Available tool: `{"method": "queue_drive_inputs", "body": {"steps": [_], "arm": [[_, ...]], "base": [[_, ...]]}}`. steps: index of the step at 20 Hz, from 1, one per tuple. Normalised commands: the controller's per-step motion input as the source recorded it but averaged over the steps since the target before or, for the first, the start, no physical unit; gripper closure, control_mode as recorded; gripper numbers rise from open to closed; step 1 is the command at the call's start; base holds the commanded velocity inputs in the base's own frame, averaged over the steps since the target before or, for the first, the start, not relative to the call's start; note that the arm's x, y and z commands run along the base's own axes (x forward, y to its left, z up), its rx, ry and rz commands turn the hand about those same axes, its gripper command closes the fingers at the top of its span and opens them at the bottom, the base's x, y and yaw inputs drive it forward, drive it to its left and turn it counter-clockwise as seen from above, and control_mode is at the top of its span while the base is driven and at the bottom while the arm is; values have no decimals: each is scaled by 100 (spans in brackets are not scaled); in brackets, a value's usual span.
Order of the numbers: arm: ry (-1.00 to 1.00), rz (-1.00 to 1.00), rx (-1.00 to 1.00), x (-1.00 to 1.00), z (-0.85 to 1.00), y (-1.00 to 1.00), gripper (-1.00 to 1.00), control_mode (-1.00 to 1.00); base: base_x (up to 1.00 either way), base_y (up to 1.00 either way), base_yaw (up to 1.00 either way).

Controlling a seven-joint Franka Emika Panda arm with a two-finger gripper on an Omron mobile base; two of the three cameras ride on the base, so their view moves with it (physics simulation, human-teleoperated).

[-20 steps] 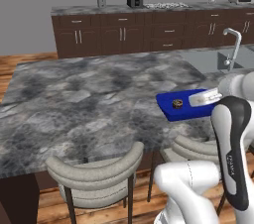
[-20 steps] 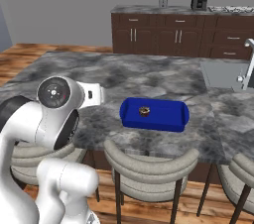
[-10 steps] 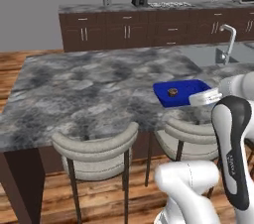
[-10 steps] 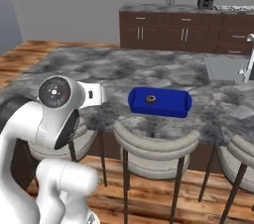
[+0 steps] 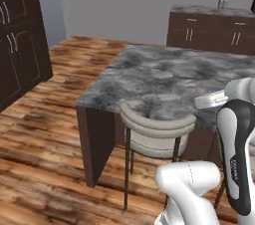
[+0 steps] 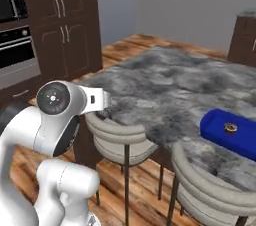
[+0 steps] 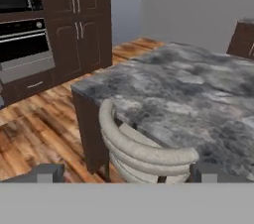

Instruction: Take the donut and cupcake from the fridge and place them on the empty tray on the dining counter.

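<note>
Hand view shows the gripper (image 7: 124, 171) with its two dark fingertips (image 7: 47, 172) spread wide, holding nothing, above a beige round-backed stool (image 7: 144, 156). Well apart, the bright blue shallow tray (image 6: 231, 132) with a small brownish round cake (image 6: 230, 129) lies on the grey marble dining counter (image 6: 165, 90).

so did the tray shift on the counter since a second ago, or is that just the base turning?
No. The tray sits at the same near edge of the dining counter, above the stools; the whole view swung.

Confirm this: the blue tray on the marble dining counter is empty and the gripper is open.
Not quite. The blue tray on the marble dining counter is not empty: the right base view shows a small round brownish item lying in it. The gripper is open, as stated.
</note>
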Motion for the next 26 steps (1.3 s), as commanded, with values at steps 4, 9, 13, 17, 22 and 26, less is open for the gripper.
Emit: {"method": "queue_drive_inputs", "body": {"steps": [4, 9, 13, 17, 22, 26], "arm": [[0, 0, 0, 0, 0, 0, -100, 100], [0, 0, 0, 0, 0, 0, -100, 100], [0, 0, 0, 0, 0, 0, -100, 100], [0, 0, 0, 0, 0, 0, -100, 100], [0, 0, 0, 0, 0, 0, -100, 100], [0, 0, 0, 0, 0, 0, -100, 100]], "base": [[0, 22, 97], [0, 49, 83], [3, 69, 71], [12, 75, 67], [17, 48, 53], [26, -3, 5]]}}
